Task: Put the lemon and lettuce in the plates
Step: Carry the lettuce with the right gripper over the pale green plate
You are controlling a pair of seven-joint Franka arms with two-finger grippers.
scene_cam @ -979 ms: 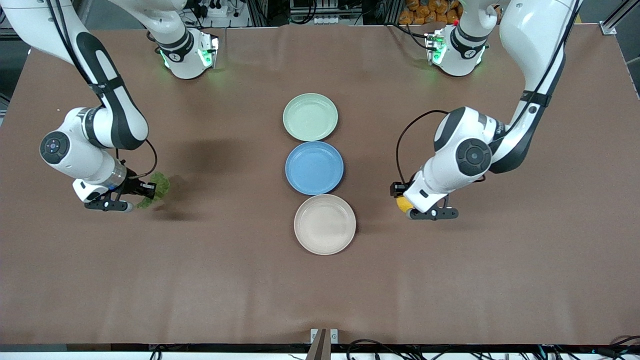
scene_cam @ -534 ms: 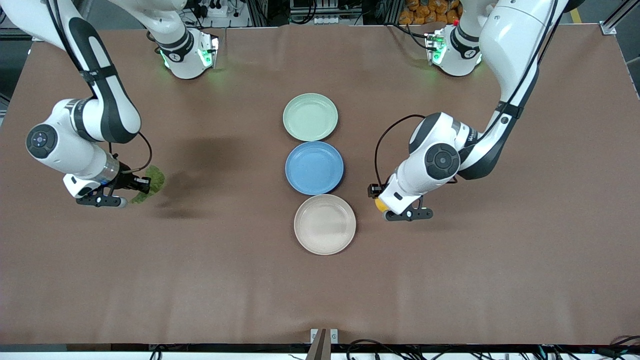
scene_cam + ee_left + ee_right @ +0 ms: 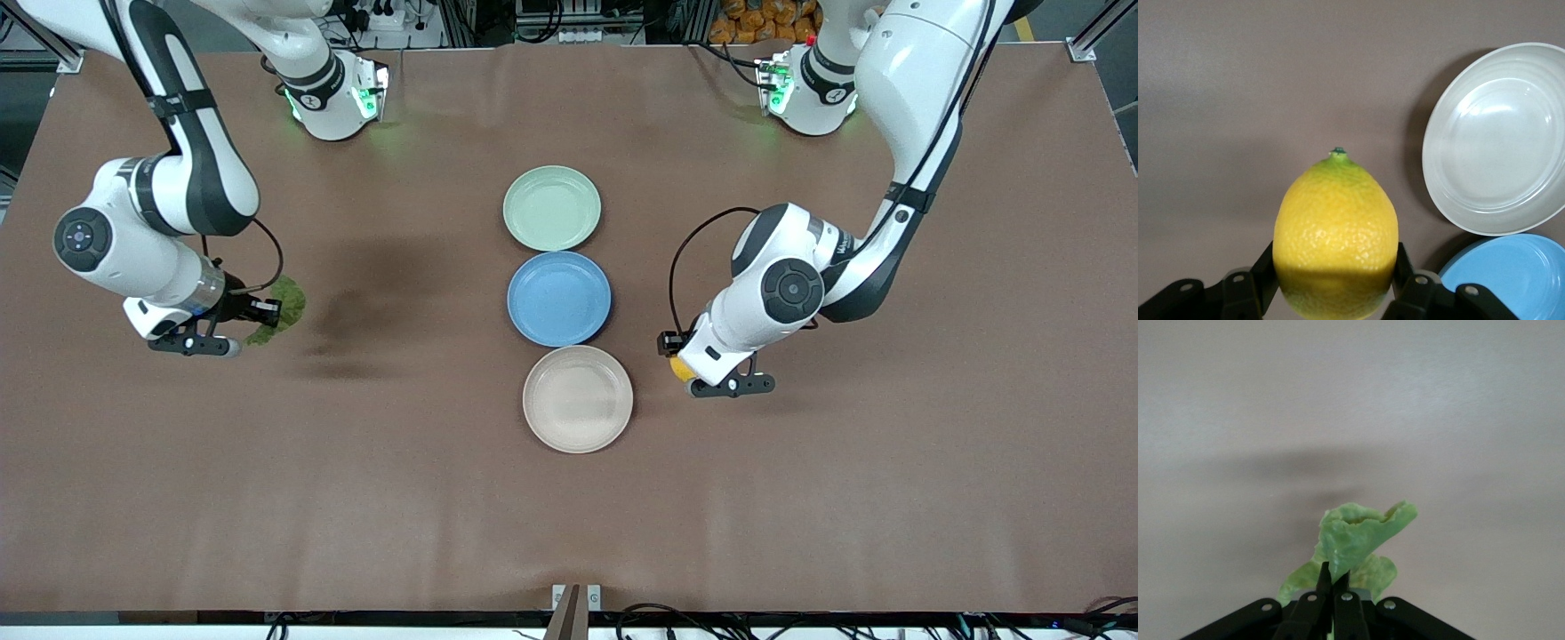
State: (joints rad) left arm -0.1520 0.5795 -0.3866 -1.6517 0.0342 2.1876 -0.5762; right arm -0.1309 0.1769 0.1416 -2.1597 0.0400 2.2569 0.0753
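Left gripper (image 3: 686, 369) is clamped on the lemon (image 3: 1335, 235), held above the bare worktop (image 3: 800, 498) just beside the beige-white plate (image 3: 578, 399). Right gripper (image 3: 258, 324) is pinched on the lettuce (image 3: 277, 309), held over the worktop toward the right arm's end, well apart from the mint green plate (image 3: 551, 208).

- Even, bright overhead light falls on the brown table (image 3: 569, 498); the front view is sharp to its edges.
- A soft dark shadow patch (image 3: 391, 280) lies at nine o'clock from the blue plate (image 3: 558, 298).
- The left wrist view shows the lemon (image 3: 1335, 240) crisp, shaded underneath.
- The right wrist view looks washed out, perhaps overexposed; a blurred shadow band (image 3: 1338, 463) sits at twelve o'clock from the lettuce (image 3: 1358, 540).
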